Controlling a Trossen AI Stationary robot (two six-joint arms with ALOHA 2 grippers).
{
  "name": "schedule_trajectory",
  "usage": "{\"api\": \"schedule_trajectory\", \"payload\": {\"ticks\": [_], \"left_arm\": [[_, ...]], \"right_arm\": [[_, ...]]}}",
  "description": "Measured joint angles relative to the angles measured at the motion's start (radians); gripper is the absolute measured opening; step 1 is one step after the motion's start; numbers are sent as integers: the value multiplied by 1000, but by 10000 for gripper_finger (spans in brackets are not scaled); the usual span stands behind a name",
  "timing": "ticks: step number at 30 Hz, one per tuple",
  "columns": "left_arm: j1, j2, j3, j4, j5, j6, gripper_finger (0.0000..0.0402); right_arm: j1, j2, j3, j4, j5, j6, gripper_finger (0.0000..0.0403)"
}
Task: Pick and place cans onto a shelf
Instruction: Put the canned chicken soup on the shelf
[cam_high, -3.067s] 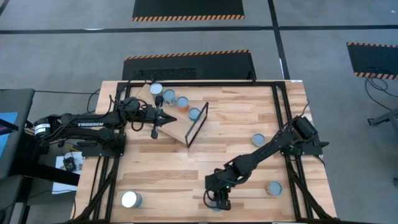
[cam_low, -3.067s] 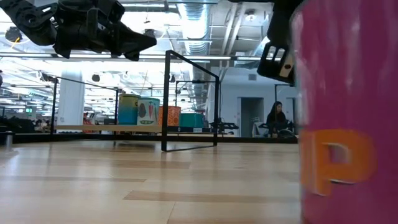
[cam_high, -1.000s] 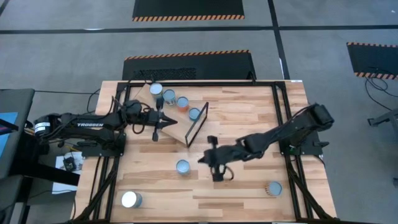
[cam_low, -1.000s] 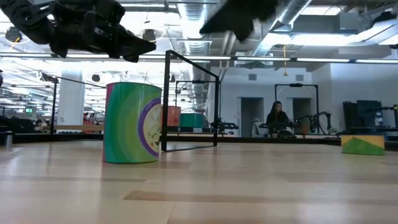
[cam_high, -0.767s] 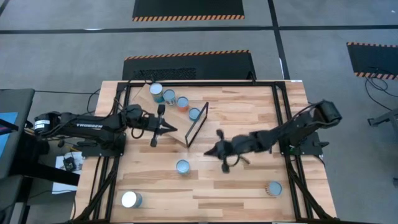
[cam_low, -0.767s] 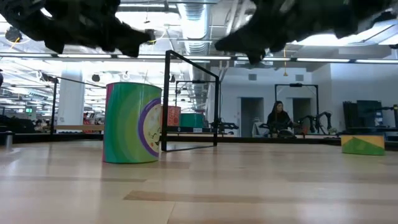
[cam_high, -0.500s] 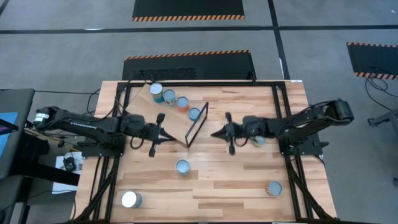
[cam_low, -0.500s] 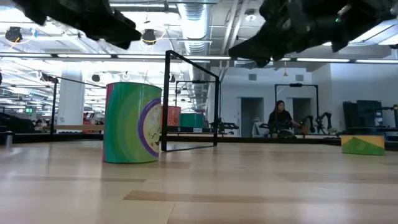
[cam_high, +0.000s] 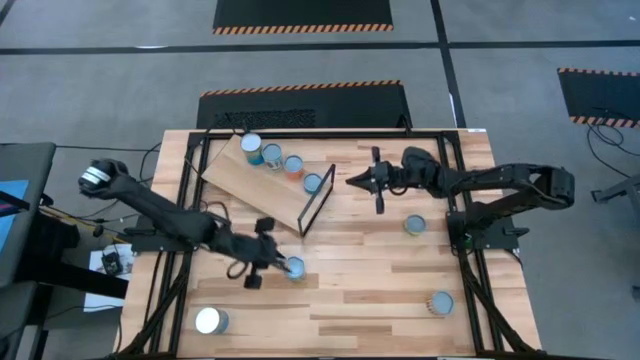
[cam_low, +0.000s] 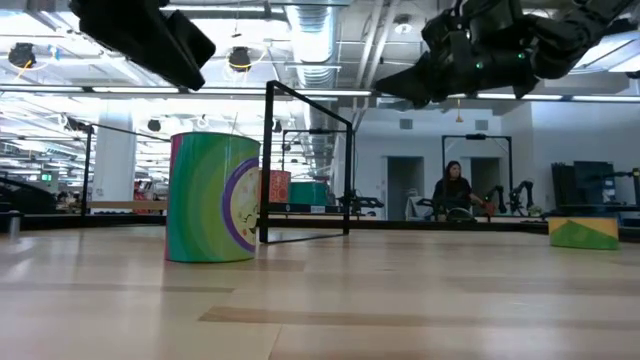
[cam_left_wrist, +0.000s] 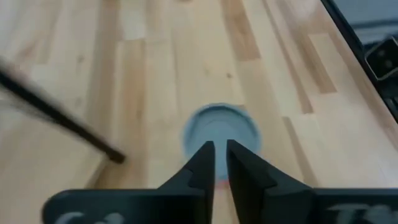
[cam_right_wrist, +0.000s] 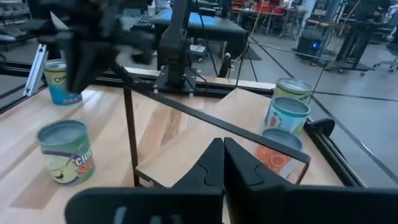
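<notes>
Several cans stand in a row on the tilted light-wood shelf, whose black frame is at its right end. A green can with a pale-blue top stands upright on the tabletop. My left gripper hovers above its left rim, tipped down. In the left wrist view its fingers show a narrow gap over the can's top. My right gripper is shut and empty. It hangs in the air right of the shelf frame, pointing at it.
More cans stand on the table: one at the right, one near the front right, and a white-topped one at the front left corner. A black metal rail frame borders the tabletop.
My left gripper has swung from above the shelf toward the table's near edge, tipping down over the green can. My right gripper has travelled from the table's near edge toward the far edge, ending beside the shelf frame. The green can has moved to a new place on the table; the other cans have stayed put.
</notes>
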Motion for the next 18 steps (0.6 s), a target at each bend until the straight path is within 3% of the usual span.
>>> {"api": "schedule_trajectory", "payload": {"ticks": [8, 18], "left_arm": [[-70, 223, 175, -30, -35, 10, 94], [-70, 360, 296, -220, -23, 62, 108]], "right_arm": [[-23, -1, 0, 60, -81, 1, 9], [-14, -1, 0, 34, -80, 8, 15]]}}
